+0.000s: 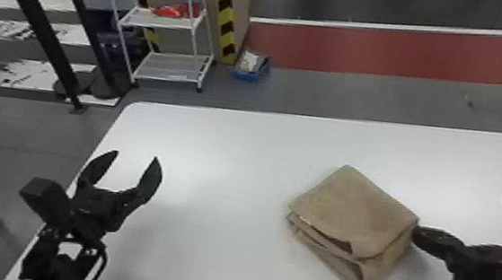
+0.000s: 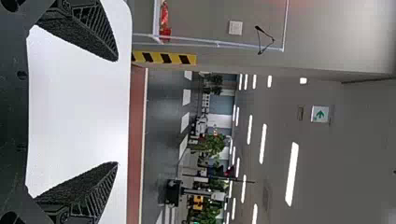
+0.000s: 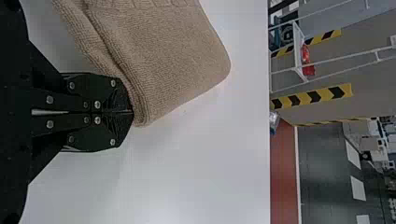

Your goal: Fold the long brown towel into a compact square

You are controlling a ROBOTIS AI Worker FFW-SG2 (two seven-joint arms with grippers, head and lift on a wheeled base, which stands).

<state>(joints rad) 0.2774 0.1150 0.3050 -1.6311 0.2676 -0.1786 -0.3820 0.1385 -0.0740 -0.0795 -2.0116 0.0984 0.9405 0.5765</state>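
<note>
"What's at the far left?"

"Two black posts (image 1: 39, 27) on the floor, past the white table (image 1: 216, 156). Then comes the left gripper (image 1: 136, 155), above the table's left side, its fingers spread wide with nothing between them."

"And behind that?"

"A white two-tier rack (image 1: 139, 18) with something red (image 1: 174, 10) on its upper shelf. Just right of it runs black-and-yellow hazard striping (image 1: 224, 12), with a blue tray (image 1: 248, 76) on the floor beside it."

"So where's the towel?"

"The brown towel (image 1: 347, 202) lies on the right part of the table, folded into a thick, roughly square packet. One corner points to the far edge. The layers show along the near left side, where they gape a little, and the near corner is loose and curled."

"Is anything touching it?"

"Yes, the right gripper (image 1: 416, 235), at the packet's right-hand corner. In the right wrist view its fingers are pressed together, tips against the folded edge of the terry cloth, and I see no cloth pinched between them."
</note>
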